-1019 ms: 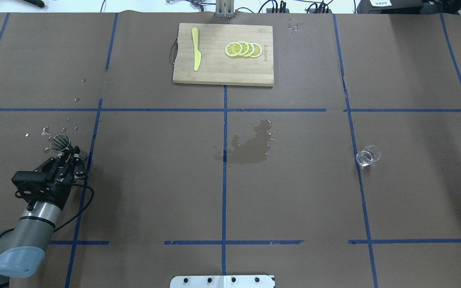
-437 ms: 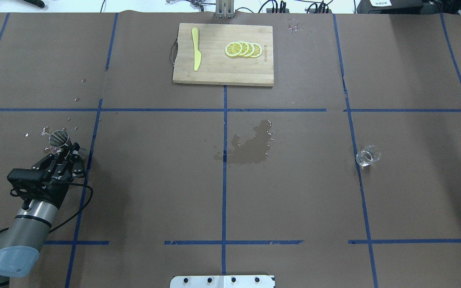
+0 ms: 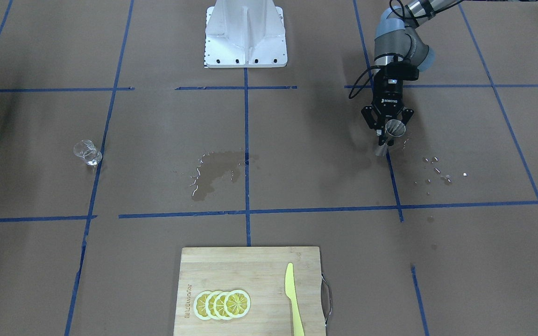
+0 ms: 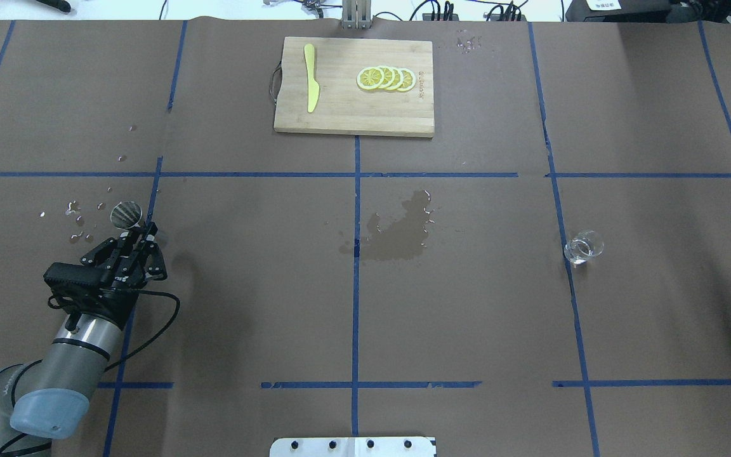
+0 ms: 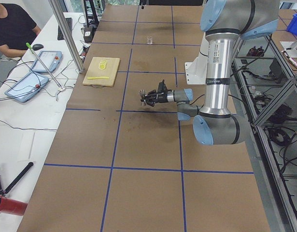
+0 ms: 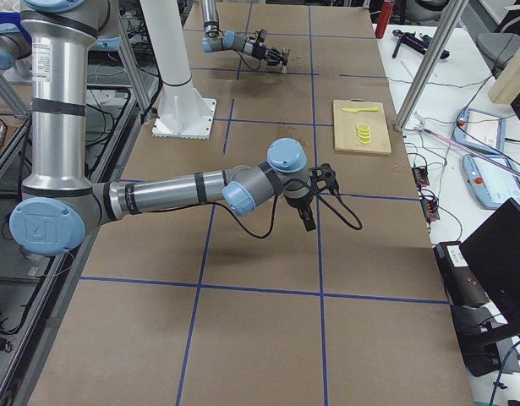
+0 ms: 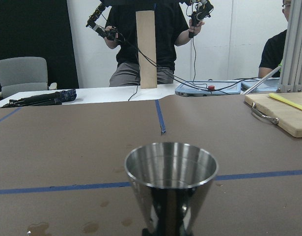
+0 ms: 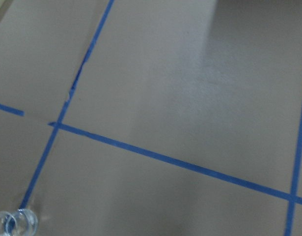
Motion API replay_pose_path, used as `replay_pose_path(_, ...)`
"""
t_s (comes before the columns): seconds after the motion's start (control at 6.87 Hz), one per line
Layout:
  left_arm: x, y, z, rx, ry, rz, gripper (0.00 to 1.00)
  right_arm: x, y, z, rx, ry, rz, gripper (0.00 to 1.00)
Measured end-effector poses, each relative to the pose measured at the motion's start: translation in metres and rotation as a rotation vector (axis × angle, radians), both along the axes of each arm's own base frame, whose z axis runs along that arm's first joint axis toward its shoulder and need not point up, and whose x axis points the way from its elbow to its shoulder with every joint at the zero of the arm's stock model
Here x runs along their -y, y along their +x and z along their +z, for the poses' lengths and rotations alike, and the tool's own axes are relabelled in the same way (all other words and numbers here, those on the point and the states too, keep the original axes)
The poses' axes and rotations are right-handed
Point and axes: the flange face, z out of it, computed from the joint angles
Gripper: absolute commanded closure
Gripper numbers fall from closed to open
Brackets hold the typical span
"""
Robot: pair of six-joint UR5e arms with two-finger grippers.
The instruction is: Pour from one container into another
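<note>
brown table [image 4: 467, 317] | left end effector [image 4: 139, 230] pinching jigger [image 4: 126, 214], shifted toward centre | right end effector [image 6: 308, 218] empty, open or shut unclear

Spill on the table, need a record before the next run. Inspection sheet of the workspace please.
Surface: brown paper table with blue tape grid; wet patch mid-table, droplets on the robot's left.
Job's things: jigger upright in the left gripper; glass standing alone on the robot's right.
Clutter: cutting board with lemon slices and yellow knife.
Grippers: left shut on jigger; right gripper above the table, empty, open or shut cannot tell.
Cables: black cable looping off the left wrist.
Surroundings: person at side bench with tablets.
</note>
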Motion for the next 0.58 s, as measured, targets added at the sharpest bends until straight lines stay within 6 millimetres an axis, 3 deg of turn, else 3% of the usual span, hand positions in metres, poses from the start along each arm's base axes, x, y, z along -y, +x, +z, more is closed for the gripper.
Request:
replay_pose_path(0.29, 0.002, 0.016, -0.023, -0.008, 0.016, 0.038, 1.00, -0.019, -0.080, -0.031, 0.126, 0.039, 0.121, 0.00)
replay_pose_path(0.58, 0.008, 0.022, -0.037, 0.011, 0.034, 0.045, 1.00, -0.063, -0.157, -0.057, 0.230, 0.071, 0.203, 0.00)
